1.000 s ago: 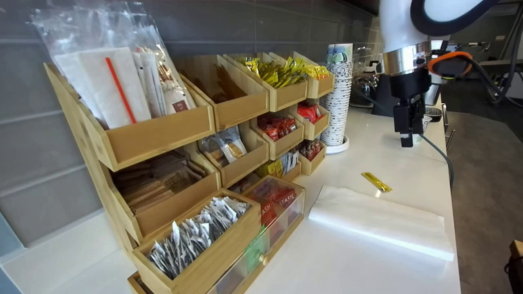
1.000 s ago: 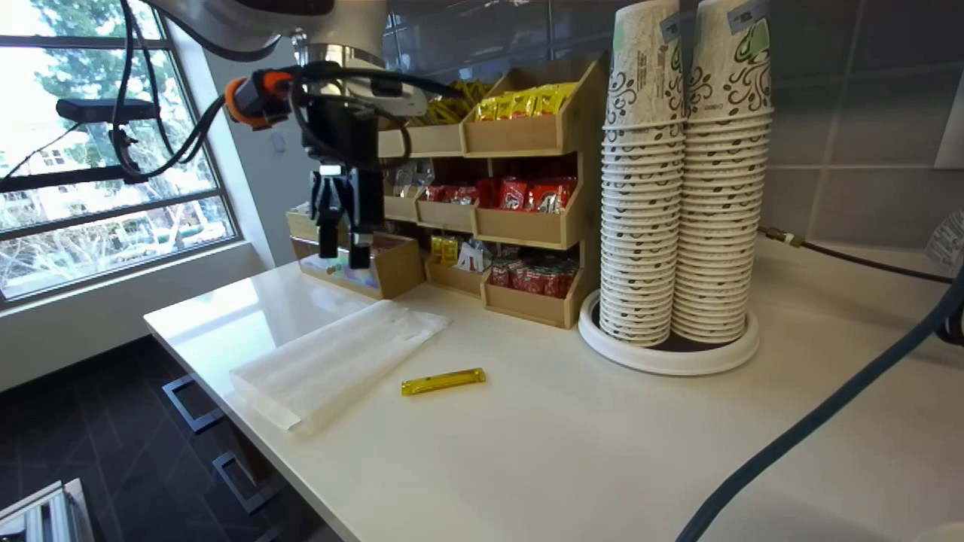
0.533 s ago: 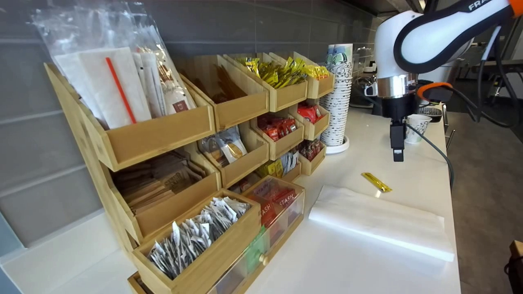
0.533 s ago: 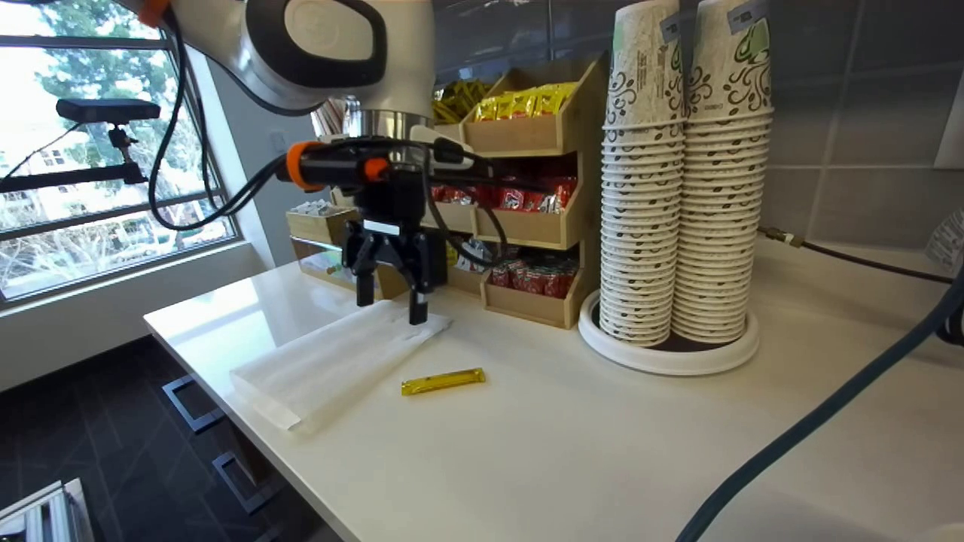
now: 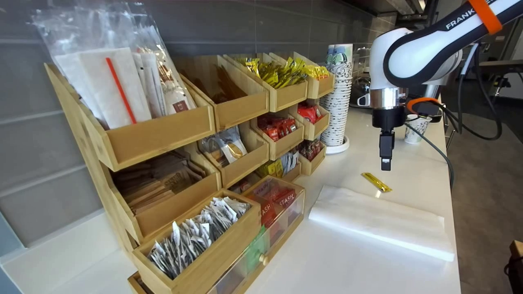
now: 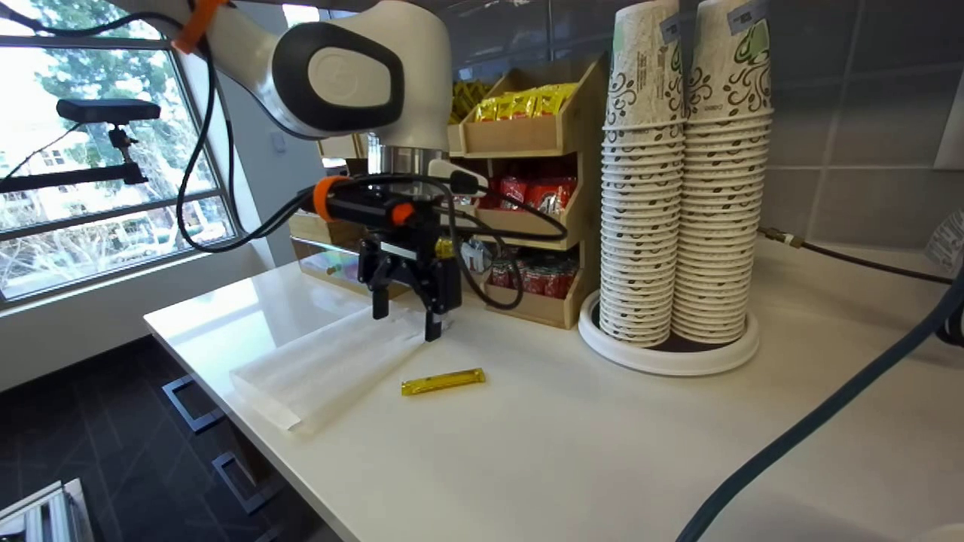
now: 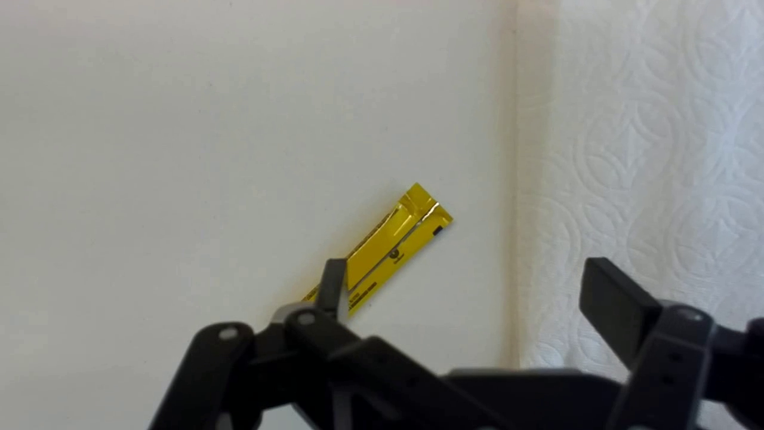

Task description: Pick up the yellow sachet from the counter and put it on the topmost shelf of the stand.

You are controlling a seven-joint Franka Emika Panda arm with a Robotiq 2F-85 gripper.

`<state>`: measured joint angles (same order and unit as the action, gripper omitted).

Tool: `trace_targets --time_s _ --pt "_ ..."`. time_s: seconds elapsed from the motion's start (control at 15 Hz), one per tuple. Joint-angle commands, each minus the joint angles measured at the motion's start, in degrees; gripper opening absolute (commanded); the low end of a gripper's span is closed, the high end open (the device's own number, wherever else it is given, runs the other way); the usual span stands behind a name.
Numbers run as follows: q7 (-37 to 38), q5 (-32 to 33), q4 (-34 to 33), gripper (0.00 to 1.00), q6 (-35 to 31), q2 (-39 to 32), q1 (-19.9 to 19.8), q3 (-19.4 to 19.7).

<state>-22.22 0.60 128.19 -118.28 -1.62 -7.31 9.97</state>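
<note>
Yellow sachet (image 7: 388, 251): slim, flat, glossy, crimped end, dark print; lies on white counter (image 6: 527, 467), near folded paper towel (image 5: 384, 220), apart from it. Gripper (image 6: 406, 320) above counter, fingers (image 7: 615, 304) spread wide. Counts: one loose sachet, one towel, two paper-cup stacks (image 6: 640, 226) on one round white tray (image 6: 663, 363). Wooden stand (image 6: 593, 196), four top bins (image 5: 241, 108): one holds clear bag (image 5: 98, 30), one brown sticks (image 5: 231, 85), two yellow packets (image 5: 284, 73). Two middle bins (image 5: 284, 143): red packets (image 5: 278, 130). Open wooden box (image 5: 220, 257): white packets (image 5: 200, 232), uncountable.

Yellow sachet (image 5: 376, 182) flat on counter (image 5: 343, 261), hand (image 5: 385, 165) above.
</note>
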Motion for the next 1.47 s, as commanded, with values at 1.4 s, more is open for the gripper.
trace_targets --time_s 1.4 --pt "-7.05 -2.98 -2.27 1.00 -11.56 -9.08 -1.99 -2.66"
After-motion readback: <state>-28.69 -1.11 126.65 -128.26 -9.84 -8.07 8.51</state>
